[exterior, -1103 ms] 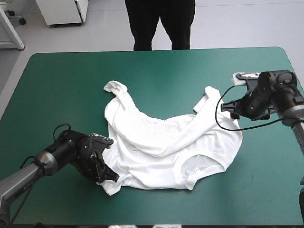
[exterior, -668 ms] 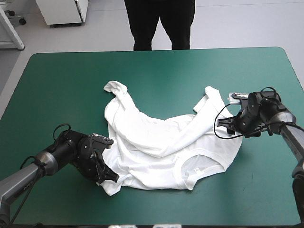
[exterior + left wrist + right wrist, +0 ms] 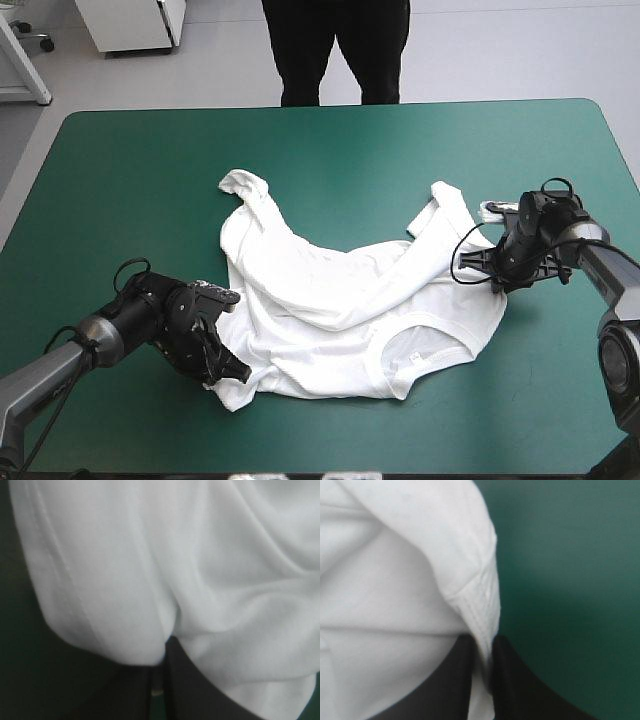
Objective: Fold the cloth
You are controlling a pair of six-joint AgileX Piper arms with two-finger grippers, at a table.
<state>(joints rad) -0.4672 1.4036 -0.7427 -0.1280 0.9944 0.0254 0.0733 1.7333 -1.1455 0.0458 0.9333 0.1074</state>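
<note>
T-shirt (image 3: 340,310): being pinched at two places; lying spread and rumpled across the middle of the table.
Left gripper (image 3: 232,372): all but closed, clamping the shirt's near-left corner; white fabric bulging just ahead of it.
Right gripper (image 3: 492,268): pressing together on a stitched hem edge at the shirt's right side; sitting low against the cloth.
Teal-green cover (image 3: 150,170): showing around the shirt on every side.

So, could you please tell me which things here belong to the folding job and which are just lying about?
Part of the job:
T-shirt, crumpled on the table
left tool, shut on its near corner
right tool, shut on a hem at its right side

Just lying about:
nothing loose that I can see; only the teal-green cover underneath
</note>
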